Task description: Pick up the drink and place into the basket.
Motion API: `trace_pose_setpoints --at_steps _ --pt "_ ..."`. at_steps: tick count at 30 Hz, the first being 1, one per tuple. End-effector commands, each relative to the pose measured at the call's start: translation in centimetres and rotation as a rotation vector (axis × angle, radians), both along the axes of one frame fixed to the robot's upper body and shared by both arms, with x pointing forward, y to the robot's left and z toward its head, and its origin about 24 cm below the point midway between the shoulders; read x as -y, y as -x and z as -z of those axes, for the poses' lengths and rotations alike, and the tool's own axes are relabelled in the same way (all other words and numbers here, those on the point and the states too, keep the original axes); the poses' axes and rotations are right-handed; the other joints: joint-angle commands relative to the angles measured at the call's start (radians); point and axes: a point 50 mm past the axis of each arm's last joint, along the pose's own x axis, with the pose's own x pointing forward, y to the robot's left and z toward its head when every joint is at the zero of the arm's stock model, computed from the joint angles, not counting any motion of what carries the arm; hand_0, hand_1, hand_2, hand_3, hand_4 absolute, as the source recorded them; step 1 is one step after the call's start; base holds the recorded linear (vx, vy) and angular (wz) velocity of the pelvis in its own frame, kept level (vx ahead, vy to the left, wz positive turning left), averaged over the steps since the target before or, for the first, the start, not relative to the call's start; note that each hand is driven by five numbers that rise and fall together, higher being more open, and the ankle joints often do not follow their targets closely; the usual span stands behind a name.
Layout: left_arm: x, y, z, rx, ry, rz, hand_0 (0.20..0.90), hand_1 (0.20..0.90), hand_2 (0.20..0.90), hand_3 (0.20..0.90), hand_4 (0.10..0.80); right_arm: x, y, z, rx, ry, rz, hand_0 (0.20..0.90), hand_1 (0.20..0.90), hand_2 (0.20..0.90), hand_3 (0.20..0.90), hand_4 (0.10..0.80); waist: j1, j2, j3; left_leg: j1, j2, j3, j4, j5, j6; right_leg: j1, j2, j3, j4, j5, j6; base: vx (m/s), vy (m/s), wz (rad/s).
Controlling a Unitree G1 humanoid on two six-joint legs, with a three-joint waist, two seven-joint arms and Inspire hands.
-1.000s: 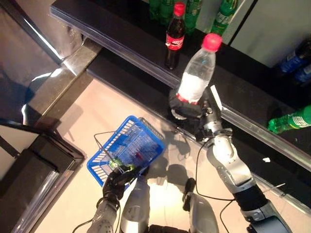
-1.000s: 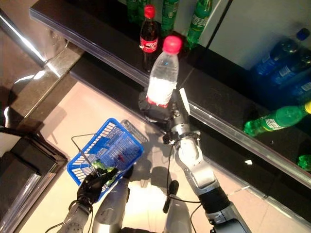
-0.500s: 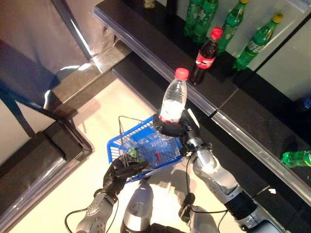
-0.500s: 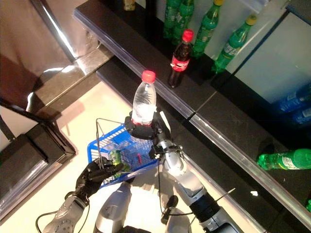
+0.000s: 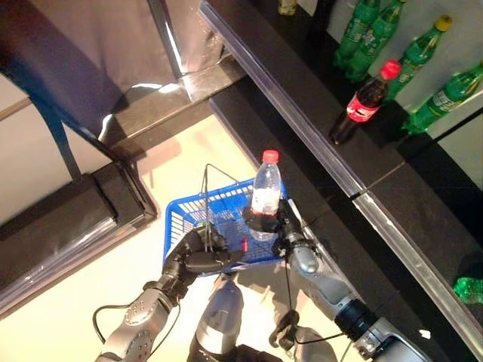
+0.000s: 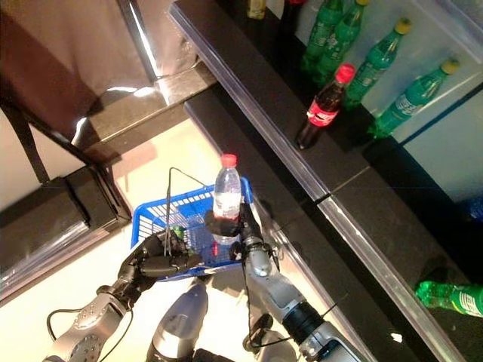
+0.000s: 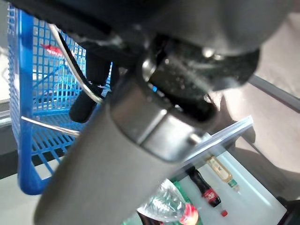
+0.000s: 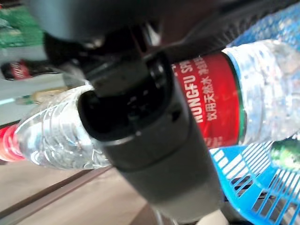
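Observation:
My right hand is shut on a clear water bottle with a red cap and red label. The bottle stands upright over the right side of the blue wire basket, low against its rim. My left hand is shut on the basket's wire handle and holds it above the floor. A small green thing and a red one lie in the basket.
A black counter runs diagonally on the right. On it stand a cola bottle and several green bottles. Another green bottle lies at lower right. A dark step and post are on the left.
The camera has swung, shifting the whole scene. My right hand has brought the bottle down from high over the counter to the basket's right side. My left hand has lifted the basket.

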Motion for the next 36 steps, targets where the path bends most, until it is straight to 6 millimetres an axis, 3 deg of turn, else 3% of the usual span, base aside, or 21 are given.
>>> trace_pose_setpoints --at_steps 1,6,14,20,26,29,36 --pt "5.0 -0.1 -10.3 0.533 0.271 0.354 0.300 0.300 0.300 0.200 0.100 -4.9 -0.2 -4.8 0.240 -0.095 -0.164 0.300 0.300 0.300 0.200 0.100 -0.001 0.030 -0.166 -0.029 -0.067 -0.067 0.089 -0.008 0.075 0.004 0.064 -0.027 -0.021 0.098 -0.117 0.012 -0.030 0.06" --pt "6.6 0.5 -10.9 0.532 0.343 0.506 0.300 0.300 0.300 0.200 0.100 -5.4 0.4 -2.5 0.164 -0.049 -0.186 0.300 0.300 0.300 0.200 0.100 0.009 0.028 -0.161 -0.033 -0.072 -0.078 0.087 -0.007 0.077 0.003 0.063 -0.030 -0.024 0.102 -0.113 0.026 -0.031 0.11" --pt "6.5 0.3 -11.5 0.546 0.330 0.520 0.300 0.300 0.300 0.200 0.100 -4.6 0.6 1.8 -0.020 0.114 -0.216 0.300 0.300 0.300 0.200 0.100 0.011 0.027 -0.157 -0.039 -0.073 -0.071 0.090 -0.010 0.074 0.000 0.060 -0.019 -0.028 0.106 -0.108 0.008 -0.002 0.00" --pt "6.3 0.3 -11.5 0.521 0.313 0.551 0.300 0.300 0.300 0.200 0.100 -1.7 2.0 8.3 -0.348 0.314 -0.276 0.300 0.300 0.300 0.200 0.100 0.045 0.022 -0.154 -0.042 -0.075 -0.079 0.081 -0.007 0.077 0.006 0.063 -0.025 -0.044 0.113 -0.105 0.019 -0.046 0.00" --pt "6.3 0.2 -11.8 0.506 0.308 0.579 0.300 0.300 0.300 0.200 0.100 0.1 2.7 11.1 -0.560 0.295 -0.221 0.300 0.300 0.300 0.200 0.100 0.071 0.014 -0.147 -0.038 -0.074 -0.091 0.077 -0.003 0.079 0.015 0.072 -0.028 -0.051 0.119 -0.108 0.026 -0.060 0.02" --pt "6.5 0.3 -11.9 0.498 0.292 0.604 0.300 0.300 0.300 0.200 0.100 1.3 3.6 12.6 -0.676 0.368 -0.242 0.300 0.300 0.300 0.200 0.100 0.083 0.008 -0.152 -0.032 -0.072 -0.095 0.074 -0.003 0.079 0.021 0.077 -0.030 -0.053 0.121 -0.108 0.049 -0.052 0.05" --pt "7.2 0.6 -12.1 0.473 0.282 0.627 0.300 0.300 0.300 0.200 0.100 3.7 4.6 13.9 -0.838 0.518 -0.137 0.300 0.300 0.300 0.200 0.100 0.094 0.005 -0.156 -0.023 -0.070 -0.100 0.069 0.001 0.084 0.032 0.083 -0.026 -0.060 0.132 -0.105 0.031 -0.028 0.07"
